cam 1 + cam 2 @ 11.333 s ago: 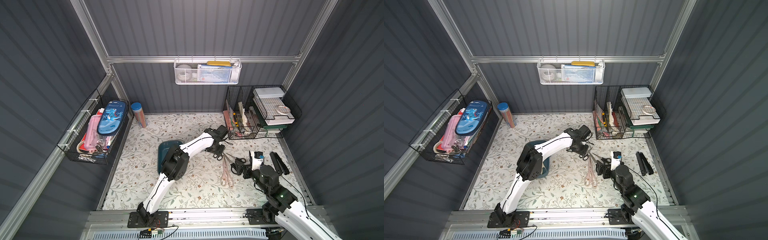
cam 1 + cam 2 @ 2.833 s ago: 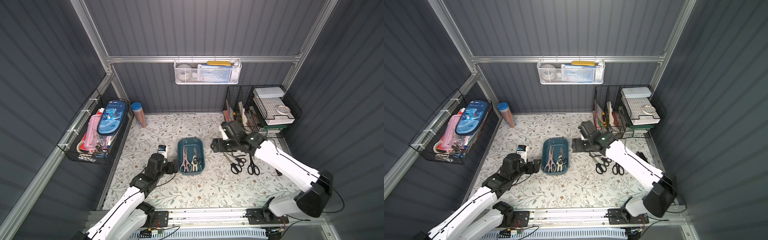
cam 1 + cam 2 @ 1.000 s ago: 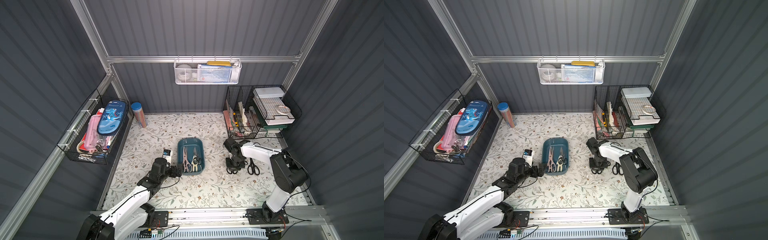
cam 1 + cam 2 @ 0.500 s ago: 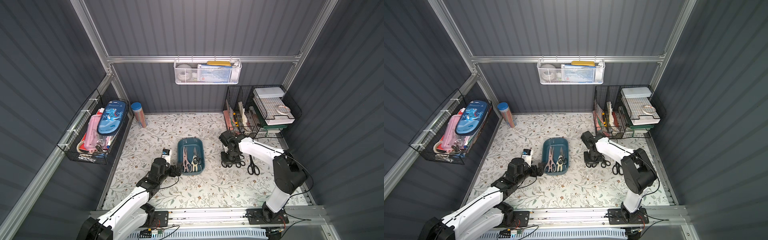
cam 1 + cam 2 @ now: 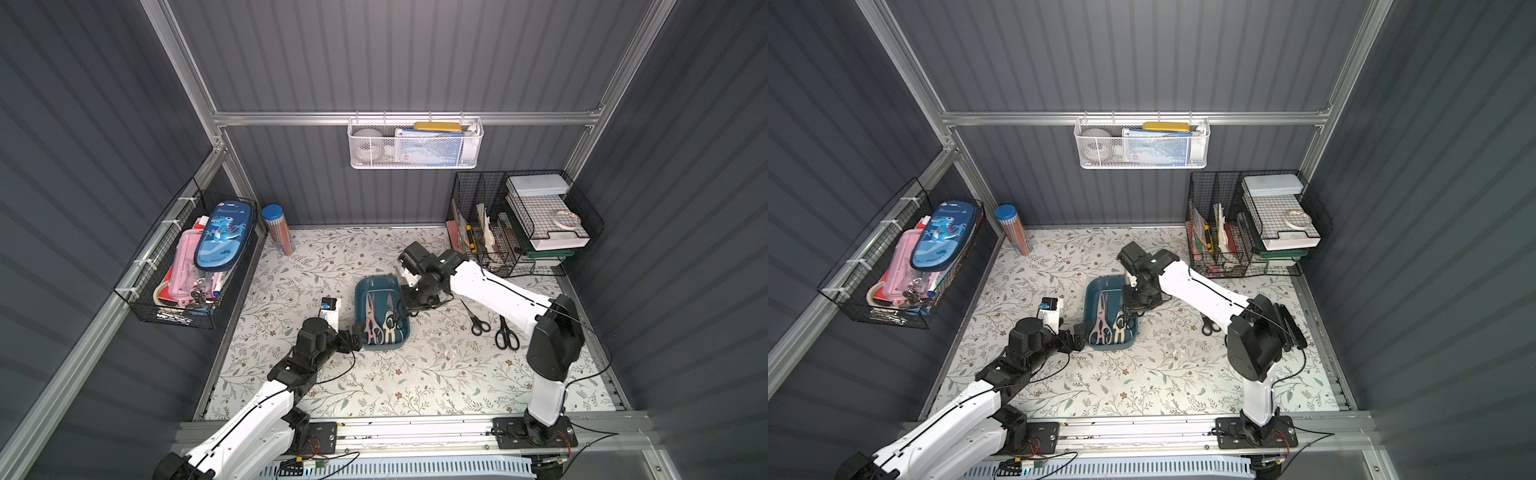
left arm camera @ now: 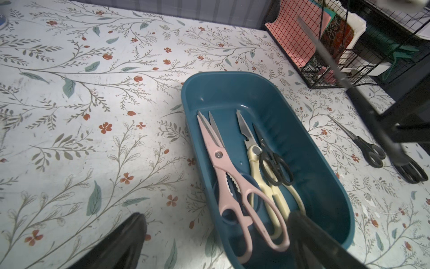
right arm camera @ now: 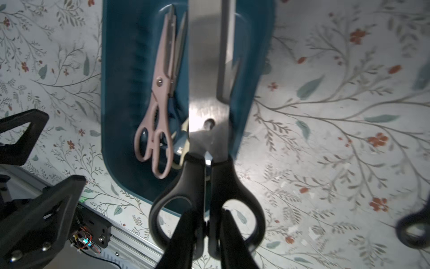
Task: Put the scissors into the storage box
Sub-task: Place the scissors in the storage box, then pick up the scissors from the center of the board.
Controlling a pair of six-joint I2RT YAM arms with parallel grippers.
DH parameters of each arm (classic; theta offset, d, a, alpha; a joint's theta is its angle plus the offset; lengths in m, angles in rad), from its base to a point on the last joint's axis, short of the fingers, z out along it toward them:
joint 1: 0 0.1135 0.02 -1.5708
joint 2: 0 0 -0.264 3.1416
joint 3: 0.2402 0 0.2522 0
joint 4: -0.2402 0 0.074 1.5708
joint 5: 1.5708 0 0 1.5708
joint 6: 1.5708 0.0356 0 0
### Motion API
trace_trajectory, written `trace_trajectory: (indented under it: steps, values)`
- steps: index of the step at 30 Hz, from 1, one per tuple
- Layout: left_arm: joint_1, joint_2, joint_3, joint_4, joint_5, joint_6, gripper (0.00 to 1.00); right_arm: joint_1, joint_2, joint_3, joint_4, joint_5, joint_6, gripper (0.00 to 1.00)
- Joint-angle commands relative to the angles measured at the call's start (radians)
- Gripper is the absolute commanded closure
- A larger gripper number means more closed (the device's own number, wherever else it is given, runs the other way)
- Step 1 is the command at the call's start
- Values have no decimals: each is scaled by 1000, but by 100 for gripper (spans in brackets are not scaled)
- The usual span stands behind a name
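Scissors are split three ways. Three pairs lie inside the storage box [image 6: 232,93]: the pink-handled shears [image 6: 218,154], the cream-handled shears [image 6: 256,150] and a small black-handled pair [image 6: 275,167] resting on the cream ones, all with their handles toward the robot's side. Two more black-handled pairs [image 5: 478,324] [image 5: 505,334] lie on the flowered table to the right of the box, well apart from it.

The large black-handled pair [image 7: 210,109] is in the air, clamped by the right gripper [image 7: 207,223], whose jaws are closed on the handles where the two loops meet. Its blades are closed.

The coming move turns on how this pair sits over the box. Its long axis runs the same way as the box's long side, with the blades toward the far end and the handles toward the near end, like the pairs already inside. In the right wrist view it hangs over the right-hand half of the box, close to the right rim. The top views suggest it is raised above the table. By that reading, a small shift toward the box's middle and a descent would come before any release; otherwise the handles might catch the rim.

The left gripper [image 5: 354,333] stands wide open and empty at the box's near left corner, one finger over the table and the other over the box's near end.
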Motion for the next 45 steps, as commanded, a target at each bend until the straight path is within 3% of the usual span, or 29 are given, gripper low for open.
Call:
trace_trajectory:
  steps: [1,9,15,22,26,29,32,36,38,40,45]
  values:
    - [-5,-39,-31,21,46,26,1,44,94,63,-10,-56,20,88]
    - [-5,-90,-50,20,46,27,1,71,257,180,-25,-64,31,89]
    - [-5,-70,-44,21,43,25,1,73,281,131,47,-108,48,88]
    - [-5,-43,-34,25,60,34,1,69,269,189,46,-85,36,59]
    - [-4,-47,-66,102,184,84,0,39,188,169,34,-37,17,51]
    - [-16,-17,-73,157,265,122,1,-11,41,46,71,19,-22,48]
    - [-57,7,-85,205,291,157,1,-90,-155,-189,170,135,-91,44]
    - [-116,42,-123,331,324,196,1,-308,-322,-432,148,180,-134,43]
    - [-143,80,-138,393,349,220,1,-417,-347,-497,84,180,-153,44]
    - [-169,109,-111,348,301,232,1,-487,-347,-557,51,184,-176,46]
    - [-186,124,-98,332,234,230,1,-504,-312,-628,71,180,-204,51]
